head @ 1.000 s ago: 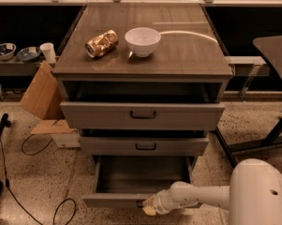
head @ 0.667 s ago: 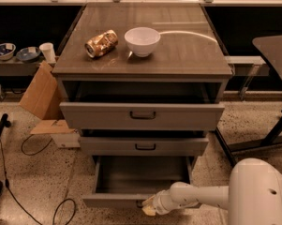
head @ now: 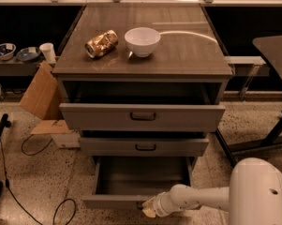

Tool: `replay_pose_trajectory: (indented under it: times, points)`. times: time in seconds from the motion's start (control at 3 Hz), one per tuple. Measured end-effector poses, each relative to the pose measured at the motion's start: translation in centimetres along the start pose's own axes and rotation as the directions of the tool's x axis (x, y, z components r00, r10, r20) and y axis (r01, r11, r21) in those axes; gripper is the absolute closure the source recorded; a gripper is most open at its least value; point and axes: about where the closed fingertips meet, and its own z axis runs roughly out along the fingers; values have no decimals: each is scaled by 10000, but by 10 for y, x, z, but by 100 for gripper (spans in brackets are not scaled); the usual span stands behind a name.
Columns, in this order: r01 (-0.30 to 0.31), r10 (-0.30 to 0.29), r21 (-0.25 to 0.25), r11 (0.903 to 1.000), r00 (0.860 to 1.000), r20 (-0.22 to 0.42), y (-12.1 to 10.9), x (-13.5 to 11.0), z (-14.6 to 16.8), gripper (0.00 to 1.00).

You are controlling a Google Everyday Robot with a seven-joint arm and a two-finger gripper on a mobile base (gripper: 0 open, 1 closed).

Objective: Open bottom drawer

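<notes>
Robotics lab or test workspace indicated.
- Speckled terrazzo floor (head: 253, 121) seen, loose black cables (head: 23, 145) laid across it.
- Cardboard pieces (head: 40, 95) propped beside grey three-drawer cabinet (head: 187, 55).
- Low ledge behind lined with paper cup (head: 48, 53) and small bowls (head: 2, 50).
- Crushed can (head: 101, 43) and white bowl (head: 142, 41) set on cabinet top.
- Dark desk (head: 276, 48) on metal base seen at right.
- White robot arm (head: 201, 198) extended from lower right, gripper (head: 147, 207) placed at front edge of pulled-out bottom drawer (head: 140, 177).
</notes>
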Motion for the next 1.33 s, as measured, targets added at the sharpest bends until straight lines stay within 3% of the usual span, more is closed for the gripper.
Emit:
replay_pose_trajectory:
  times: [0.67, 1.33]
  points:
    - [36, -36, 19, 10000, 10000, 2, 3, -3, 0, 80]
    - [389, -392, 263, 9989, 9992, 93, 3, -4, -5, 39]
